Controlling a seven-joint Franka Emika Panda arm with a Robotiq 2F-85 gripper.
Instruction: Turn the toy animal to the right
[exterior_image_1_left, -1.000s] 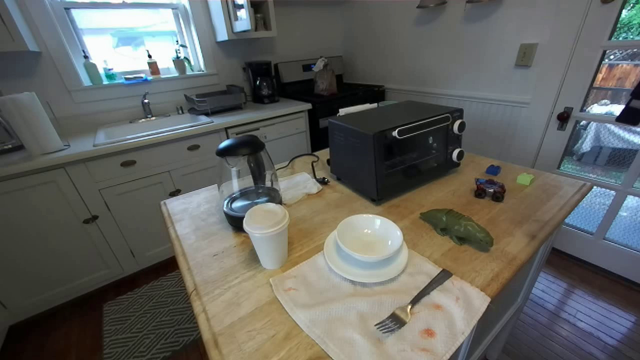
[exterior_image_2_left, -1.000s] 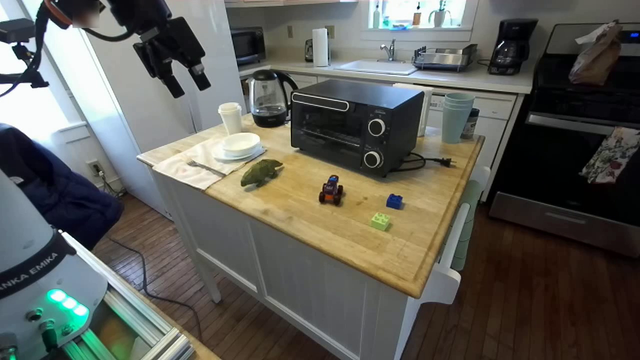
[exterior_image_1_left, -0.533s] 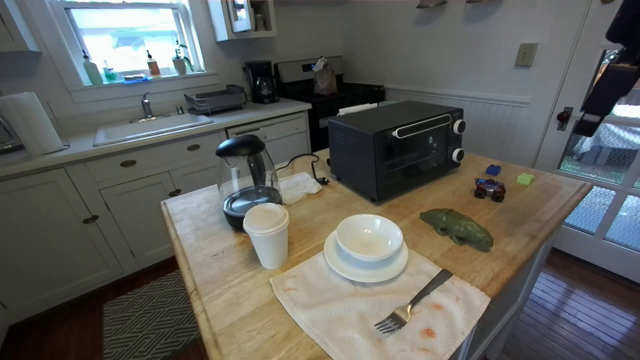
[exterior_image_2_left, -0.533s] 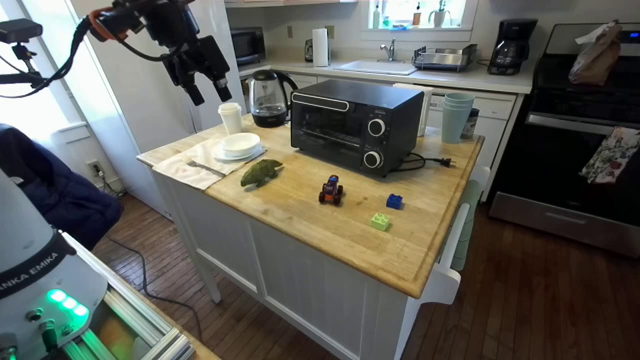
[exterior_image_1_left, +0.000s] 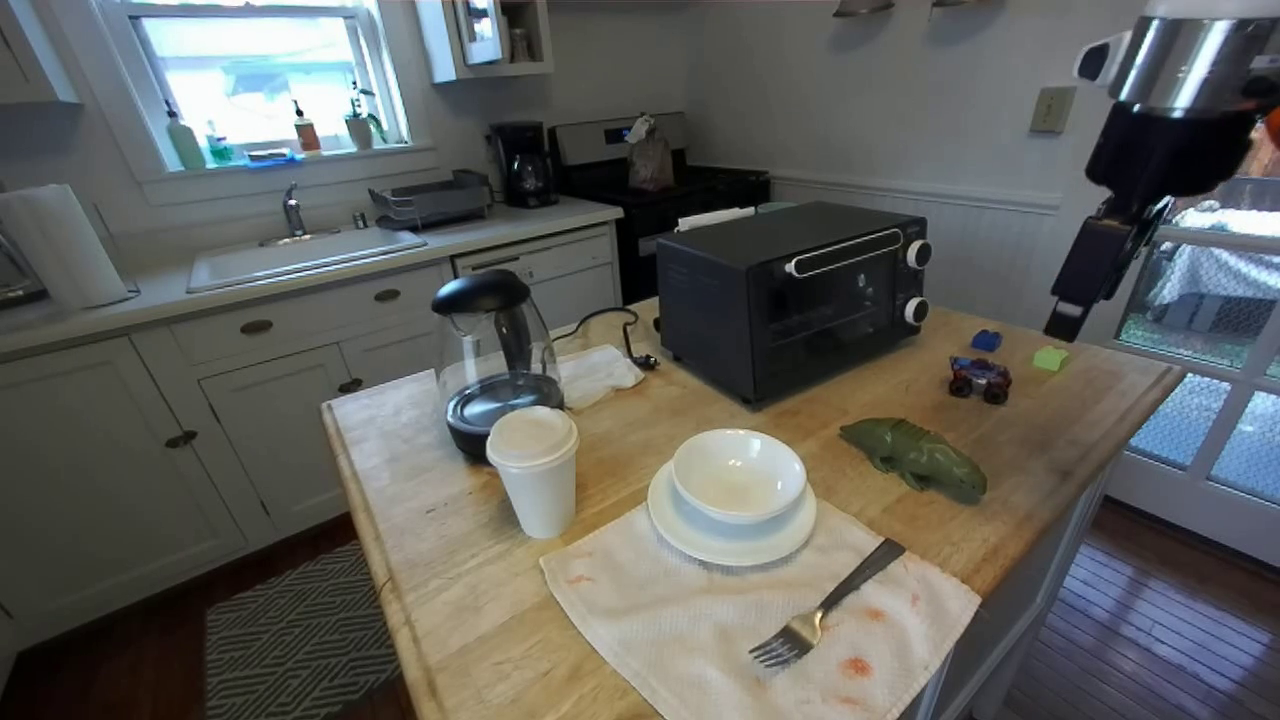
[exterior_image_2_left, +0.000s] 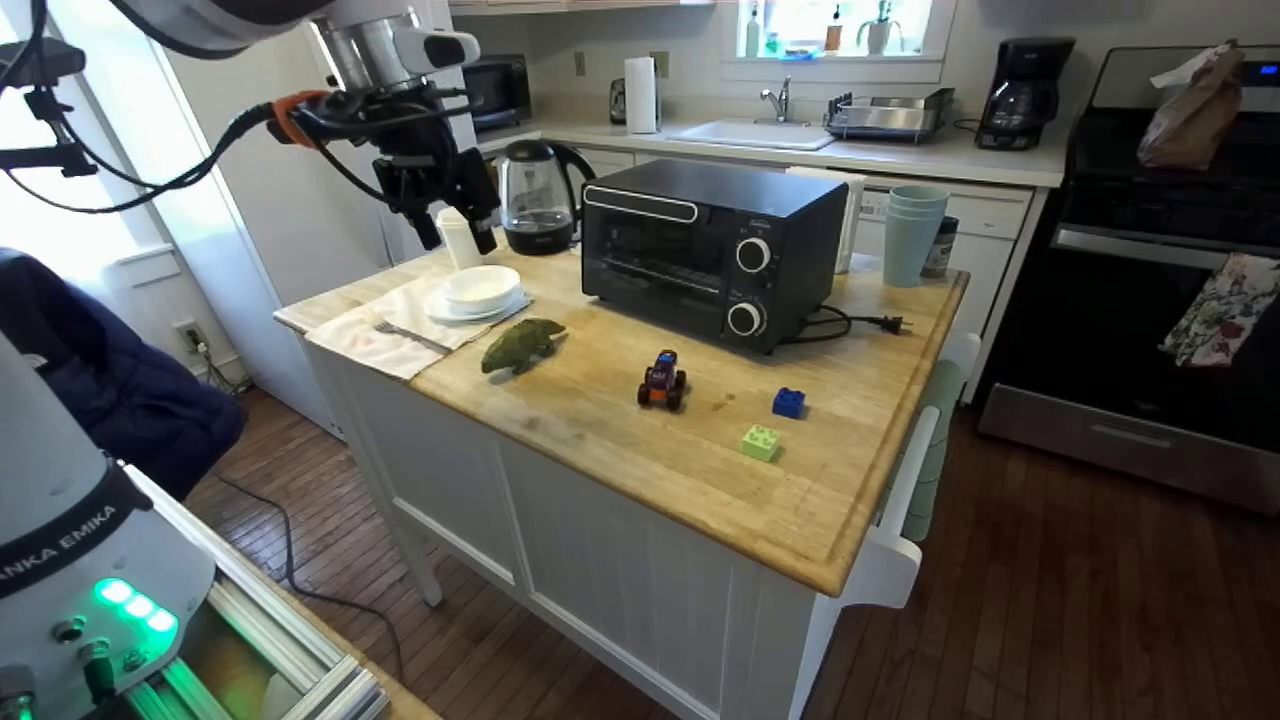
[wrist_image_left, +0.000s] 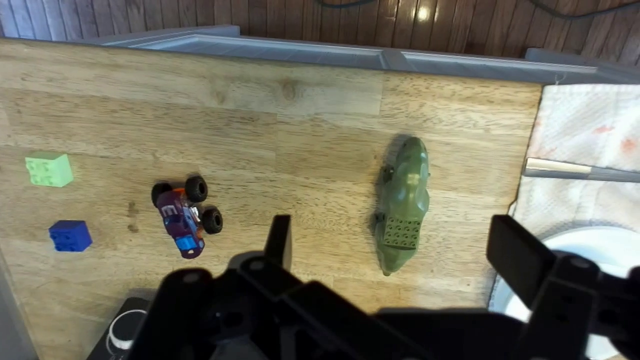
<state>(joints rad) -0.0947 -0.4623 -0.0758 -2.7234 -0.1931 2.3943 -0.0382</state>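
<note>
The toy animal is a long green figure lying on the wooden table. It shows in both exterior views (exterior_image_1_left: 915, 458) (exterior_image_2_left: 520, 345). In the wrist view the toy animal (wrist_image_left: 407, 192) points up and down the picture, with a studded patch near its lower, narrow end. My gripper (wrist_image_left: 397, 240) is open, with its fingers wide apart on either side of the toy's lower part in that picture. In an exterior view the gripper (exterior_image_2_left: 458, 242) hangs well above the table, apart from the toy. In an exterior view the gripper (exterior_image_1_left: 1068, 318) is partly cut off by the frame's edge.
A toy truck (exterior_image_2_left: 662, 380), blue block (exterior_image_2_left: 788, 403) and light green block (exterior_image_2_left: 760, 443) lie on one side of the toy. A white bowl (exterior_image_1_left: 738, 475) on a plate and a fork (exterior_image_1_left: 830, 605) on a cloth lie on its other side. A toaster oven (exterior_image_1_left: 790, 300) stands behind.
In an exterior view my gripper has moved down and to the right; in an exterior view it has come in from the right edge and lower. The toy animal has not moved.
</note>
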